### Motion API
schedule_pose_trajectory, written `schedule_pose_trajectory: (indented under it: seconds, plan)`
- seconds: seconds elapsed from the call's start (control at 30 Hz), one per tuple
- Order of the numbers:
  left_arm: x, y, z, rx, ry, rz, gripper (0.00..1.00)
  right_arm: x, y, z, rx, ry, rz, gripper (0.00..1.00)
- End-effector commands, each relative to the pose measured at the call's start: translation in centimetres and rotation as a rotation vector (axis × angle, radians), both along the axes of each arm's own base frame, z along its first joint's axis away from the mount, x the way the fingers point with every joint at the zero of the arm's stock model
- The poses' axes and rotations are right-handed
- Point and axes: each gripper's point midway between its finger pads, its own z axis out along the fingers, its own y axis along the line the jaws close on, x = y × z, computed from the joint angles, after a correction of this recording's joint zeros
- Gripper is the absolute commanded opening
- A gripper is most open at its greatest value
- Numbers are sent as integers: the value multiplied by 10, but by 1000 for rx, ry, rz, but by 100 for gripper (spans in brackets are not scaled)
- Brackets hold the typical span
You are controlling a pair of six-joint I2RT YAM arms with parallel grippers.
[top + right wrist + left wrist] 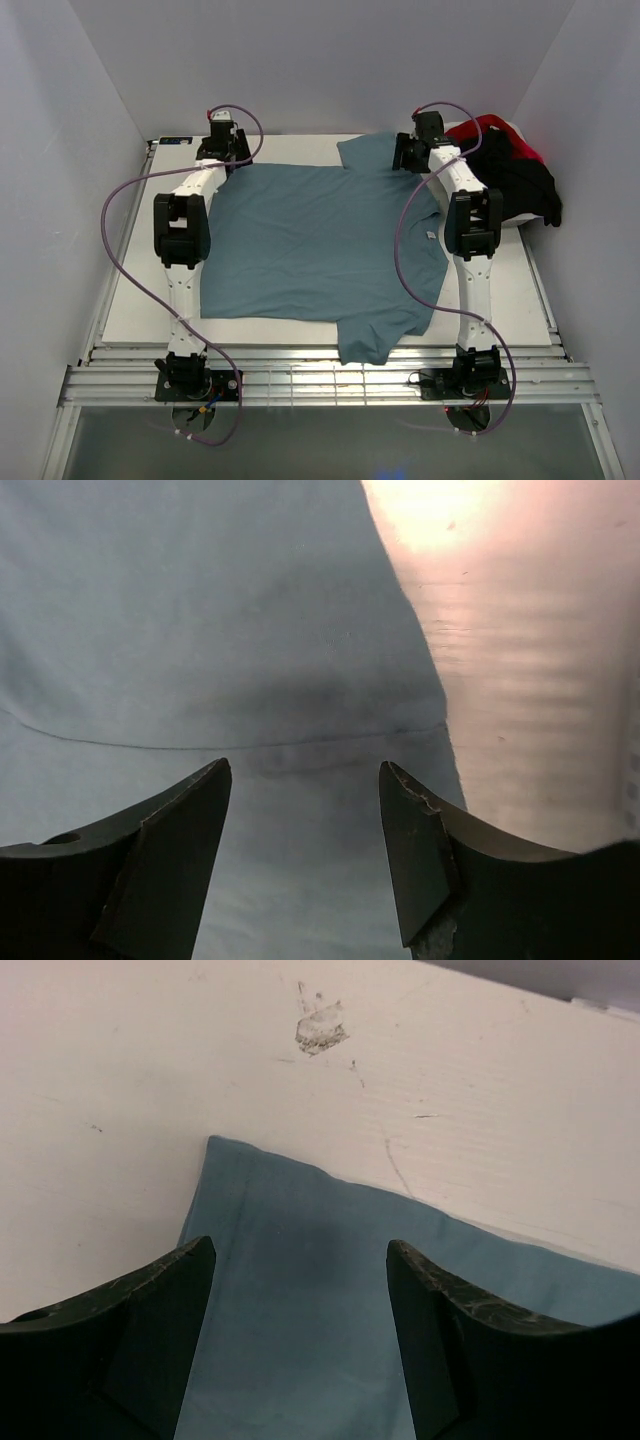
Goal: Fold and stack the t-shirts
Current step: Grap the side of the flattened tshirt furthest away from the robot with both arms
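1. Now, the step in hand looks like the first fold. The dusty teal-blue soft-fabric tee [320, 240] lies spread flat on the white table board [140, 300], hem to the robot's left. Its collar w/ small white tag [430, 236] is to the right, and the near sleeve hangs over the front edge.
2. Left gripper [300, 1260]: jaws spread apart, nothing between them, poised over the far-left hem corner. Whether the tips touch cloth can't be told.
3. Right gripper [305, 780]: only part open & empty, over the far sleeve's seam, w/ bare table just beside.
4. Progress, as a guess: early. No fold shows on this tee and no stack is begun. The heap of black and red tees [510, 165] sits unfolded at the far right, past the board's edge.
5. Next move prob. calls for both claws to drop and pinch the far edge at corner & sleeve together. They'd then carry it toward the near side evenly, so the cloth doesn't skew or bunch.
6. Surface: matte white board, scuffed, w/ a chipped patch [320, 1032] beyond the hem corner. Metal rails [320, 375] along the near edge carry the arm bases.
7. Room: plain white walls [60, 150] enclose the table on three sides. Warm glare lies on the table in the right wrist view.
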Motion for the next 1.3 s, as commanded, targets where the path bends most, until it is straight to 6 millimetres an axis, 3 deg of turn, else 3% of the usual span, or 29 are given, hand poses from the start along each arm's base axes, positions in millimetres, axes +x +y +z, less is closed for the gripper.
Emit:
schedule_pose_trajectory:
  seconds: [0.0, 0.2, 0.4, 0.8, 1.1, 1.27]
  plan:
    - [13, 12, 28, 53, -64, 13, 80, 27, 30, 44, 132, -154, 104, 67]
    - [20, 28, 18, 81, -77, 24, 79, 47, 27, 52, 103, -247, 100, 69]
    - [23, 34, 5, 83, -96, -1, 79, 54, 28, 61, 98, -302, 112, 69]
    - [30, 34, -37, 31, -24, -34, 79, 62, 15, 51, 22, -322, 81, 70]
    - [32, 27, -44, -23, -19, -61, 79, 73, -1, 48, -126, -367, -21, 82]
    - [31, 22, -47, -54, -14, -76, 79, 73, -7, 29, -211, -340, -42, 87]
